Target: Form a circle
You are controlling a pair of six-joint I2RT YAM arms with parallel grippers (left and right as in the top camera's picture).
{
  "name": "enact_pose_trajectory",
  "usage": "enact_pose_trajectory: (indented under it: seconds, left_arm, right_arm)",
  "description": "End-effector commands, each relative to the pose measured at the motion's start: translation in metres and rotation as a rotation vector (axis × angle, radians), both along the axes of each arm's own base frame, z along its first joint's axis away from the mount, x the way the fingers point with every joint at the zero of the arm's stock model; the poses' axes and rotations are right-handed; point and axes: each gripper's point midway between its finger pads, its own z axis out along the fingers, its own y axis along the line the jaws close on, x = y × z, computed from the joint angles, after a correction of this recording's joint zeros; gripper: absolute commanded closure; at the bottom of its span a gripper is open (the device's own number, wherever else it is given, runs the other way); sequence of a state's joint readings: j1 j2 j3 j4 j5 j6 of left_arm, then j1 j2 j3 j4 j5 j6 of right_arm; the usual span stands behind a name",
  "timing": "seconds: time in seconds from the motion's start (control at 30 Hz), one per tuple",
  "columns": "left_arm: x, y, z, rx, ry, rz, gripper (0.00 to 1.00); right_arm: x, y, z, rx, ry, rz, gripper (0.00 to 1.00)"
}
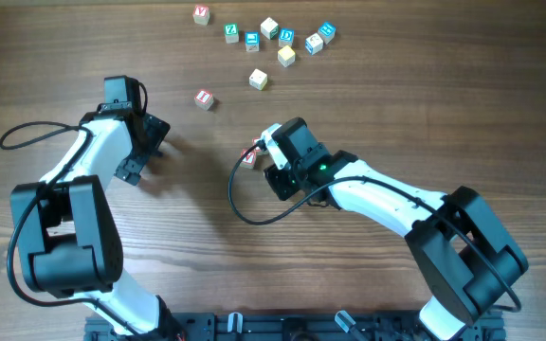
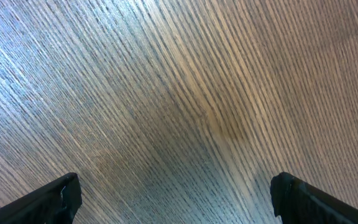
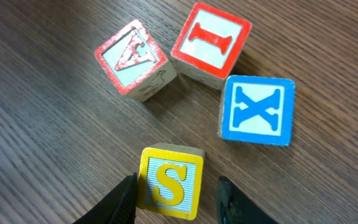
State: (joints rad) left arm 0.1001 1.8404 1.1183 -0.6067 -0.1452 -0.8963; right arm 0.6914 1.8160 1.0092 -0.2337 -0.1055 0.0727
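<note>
Right claw (image 3: 178, 202) narrow, straddling S cube (image 3: 168, 182) at near gap of circle (image 3: 210, 43), mid-table; clamped or not, cannot tell. Probably placed to push S cube inward. Left claw (image 2: 176, 196) wide, idle.

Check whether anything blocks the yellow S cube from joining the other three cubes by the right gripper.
Nothing visible does. The right gripper straddles the yellow S cube, and only bare table lies between it and the red A cube, red I cube and blue X cube.
</note>
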Motion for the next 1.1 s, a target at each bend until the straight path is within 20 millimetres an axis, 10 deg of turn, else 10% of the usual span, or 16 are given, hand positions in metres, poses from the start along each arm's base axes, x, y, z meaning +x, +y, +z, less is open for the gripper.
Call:
enact_pose_trajectory:
  seconds: [0.0, 0.3, 0.47, 0.6, 0.77, 1.07]
  left_arm:
    - [-0.004, 0.003, -0.005, 0.011, 0.018, 0.008, 0.0]
    - [-0.004, 0.003, -0.005, 0.011, 0.018, 0.008, 0.0]
    - [-0.004, 0.003, -0.005, 0.011, 0.018, 0.008, 0.0]
    - [-0.004, 0.003, -0.005, 0.011, 0.018, 0.008, 0.0]
    - [-0.004, 0.003, -0.005, 0.011, 0.018, 0.008, 0.0]
    - [-0.004, 0.003, -0.005, 0.011, 0.018, 0.008, 0.0]
  right_arm:
    - [0.002, -0.004, -0.007, -0.031, -0.012, 0.002, 0.59]
    - [0.002, -0.002, -0.006, -0.024, -0.012, 0.006, 0.52]
    - [0.027, 0.008, 0.045, 0.042, -0.132, -0.028, 0.49]
    - [0.058, -0.014, 0.072, 0.079, -0.195, -0.213, 0.69]
    - [0.077, -0.044, 0.054, 0.067, -0.152, -0.327, 0.96]
    - [0.078, -0.049, 0.002, 0.021, -0.06, -0.355, 0.96]
